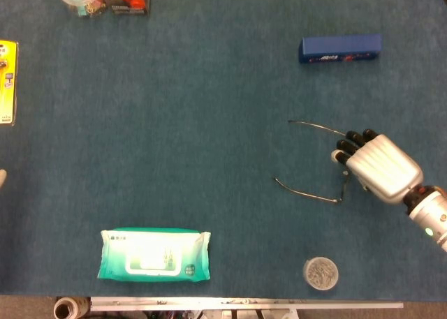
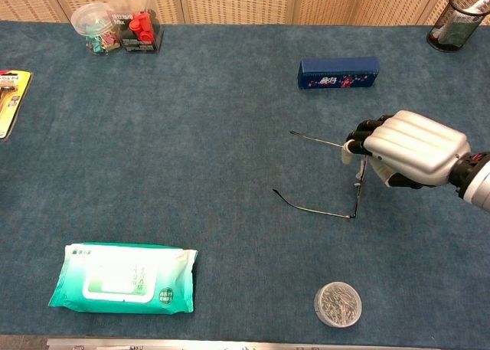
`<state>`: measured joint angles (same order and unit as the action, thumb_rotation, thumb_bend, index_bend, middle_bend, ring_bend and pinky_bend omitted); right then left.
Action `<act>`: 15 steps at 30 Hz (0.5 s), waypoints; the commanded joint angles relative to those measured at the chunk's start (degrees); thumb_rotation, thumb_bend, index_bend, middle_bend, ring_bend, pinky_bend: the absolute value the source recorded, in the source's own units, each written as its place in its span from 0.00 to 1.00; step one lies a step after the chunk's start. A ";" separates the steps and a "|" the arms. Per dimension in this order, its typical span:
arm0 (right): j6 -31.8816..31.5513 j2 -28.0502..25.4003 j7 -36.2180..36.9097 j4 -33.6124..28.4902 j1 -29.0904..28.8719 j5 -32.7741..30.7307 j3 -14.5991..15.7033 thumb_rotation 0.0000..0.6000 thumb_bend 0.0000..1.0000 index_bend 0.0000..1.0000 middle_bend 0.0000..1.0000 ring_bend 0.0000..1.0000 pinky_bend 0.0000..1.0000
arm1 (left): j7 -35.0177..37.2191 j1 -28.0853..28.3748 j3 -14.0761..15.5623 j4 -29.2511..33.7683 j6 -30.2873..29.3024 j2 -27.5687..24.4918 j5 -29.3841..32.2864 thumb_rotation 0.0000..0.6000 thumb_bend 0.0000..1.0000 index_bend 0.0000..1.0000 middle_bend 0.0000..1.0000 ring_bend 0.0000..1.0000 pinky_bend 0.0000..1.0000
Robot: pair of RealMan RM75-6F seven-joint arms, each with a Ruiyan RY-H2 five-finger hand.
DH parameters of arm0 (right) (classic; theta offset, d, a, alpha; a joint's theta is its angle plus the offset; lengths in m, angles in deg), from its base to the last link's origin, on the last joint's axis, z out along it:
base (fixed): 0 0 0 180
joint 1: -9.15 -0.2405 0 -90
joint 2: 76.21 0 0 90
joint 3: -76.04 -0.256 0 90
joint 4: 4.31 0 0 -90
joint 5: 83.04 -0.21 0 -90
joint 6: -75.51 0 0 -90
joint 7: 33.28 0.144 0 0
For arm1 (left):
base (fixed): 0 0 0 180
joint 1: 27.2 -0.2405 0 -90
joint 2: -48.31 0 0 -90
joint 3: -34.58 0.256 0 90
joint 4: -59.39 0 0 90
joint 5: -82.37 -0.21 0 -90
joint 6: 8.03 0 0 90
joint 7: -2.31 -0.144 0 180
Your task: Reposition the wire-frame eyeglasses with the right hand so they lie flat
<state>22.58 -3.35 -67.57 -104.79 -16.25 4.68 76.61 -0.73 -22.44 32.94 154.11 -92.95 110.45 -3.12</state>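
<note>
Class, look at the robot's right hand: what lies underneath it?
The right hand covers the far end of the front of the eyeglasses; both side arms stick out leftward over the table. Whether the fingers touch the frame is hidden.

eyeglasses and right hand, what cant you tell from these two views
- Contact: in both views the right hand covers the far end of the front of the eyeglasses; whether its fingers grip or only touch the frame is hidden.
- Lenses: too thin to make out in the chest view.
- Left hand: only a sliver at the head view's left edge; pose unreadable.
</note>
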 commanded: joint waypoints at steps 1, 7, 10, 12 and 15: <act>0.24 0.21 -0.47 0.23 -0.17 -0.71 0.37 1.00 0.86 0.36 0.33 0.23 0.35 | 0.04 0.01 0.00 0.08 0.10 -0.09 0.07 1.00 0.19 0.56 0.51 0.36 0.44; 0.56 0.50 -1.24 1.11 -0.39 -2.65 1.01 1.00 0.86 0.36 0.33 0.23 0.35 | -0.06 0.00 0.06 0.31 0.19 -0.18 0.01 1.00 0.19 0.56 0.51 0.36 0.44; 0.48 0.60 -1.85 1.56 -0.45 -3.69 1.17 1.00 0.86 0.36 0.33 0.23 0.35 | -0.25 -0.02 0.08 0.30 0.23 -0.14 0.04 1.00 0.19 0.56 0.51 0.36 0.44; 0.47 0.59 -2.23 1.70 -0.51 -4.43 1.28 1.00 0.86 0.36 0.33 0.23 0.35 | -0.50 -0.02 0.02 0.25 0.18 -0.08 0.09 1.00 0.19 0.56 0.51 0.36 0.44; 0.60 0.59 -2.95 1.92 -0.70 -5.51 1.42 1.00 0.86 0.36 0.33 0.23 0.35 | -1.07 -0.03 -0.11 0.13 0.14 0.14 0.34 1.00 0.19 0.56 0.51 0.36 0.44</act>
<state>23.12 -2.77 -70.27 -102.98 -16.86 -0.57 77.95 -1.79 -22.48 32.86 154.25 -92.83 110.54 -2.83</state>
